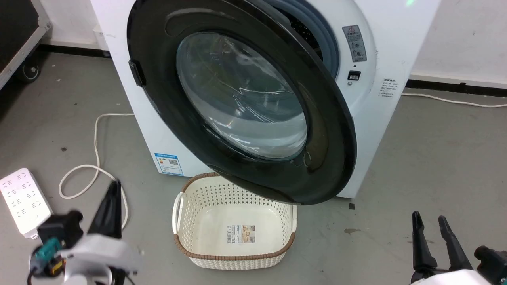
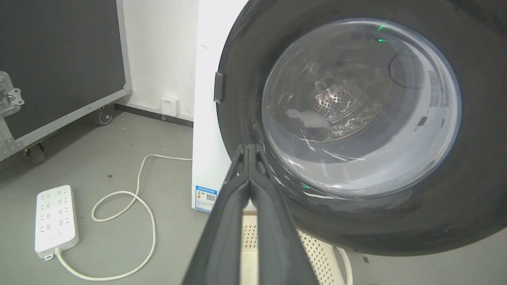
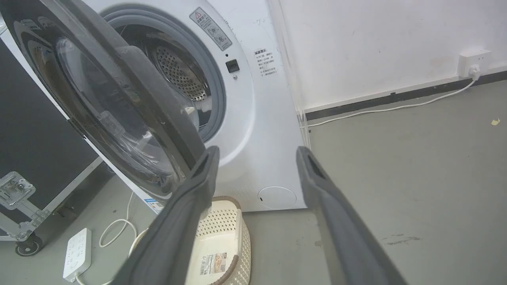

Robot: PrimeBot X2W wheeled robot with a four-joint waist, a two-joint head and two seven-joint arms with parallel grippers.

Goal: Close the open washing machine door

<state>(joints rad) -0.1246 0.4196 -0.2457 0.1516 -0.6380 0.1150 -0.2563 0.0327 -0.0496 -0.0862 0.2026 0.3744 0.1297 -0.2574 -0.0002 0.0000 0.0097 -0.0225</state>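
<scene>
The washing machine door point(image 1: 245, 99) hangs wide open from the white machine point(image 1: 376, 51), its glossy black rim and clear glass bowl facing me. A small black hinge tab point(image 1: 136, 73) sits on its left edge. My left gripper point(image 1: 113, 188) is low at the lower left, fingers pressed together and holding nothing. In the left wrist view the door point(image 2: 356, 111) looms just beyond the shut left gripper point(image 2: 249, 147). My right gripper point(image 1: 429, 219) stands open at the lower right. Seen from the right wrist, the door point(image 3: 111, 103) lies left of the open right gripper point(image 3: 255, 152).
A cream perforated basket point(image 1: 233, 229) with a brown rim stands on the floor under the door's lower edge. A white power strip point(image 1: 23, 202) and looped cable point(image 1: 95, 158) lie at the left. A black wheeled case point(image 2: 59, 67) stands far left. Grey floor opens to the right.
</scene>
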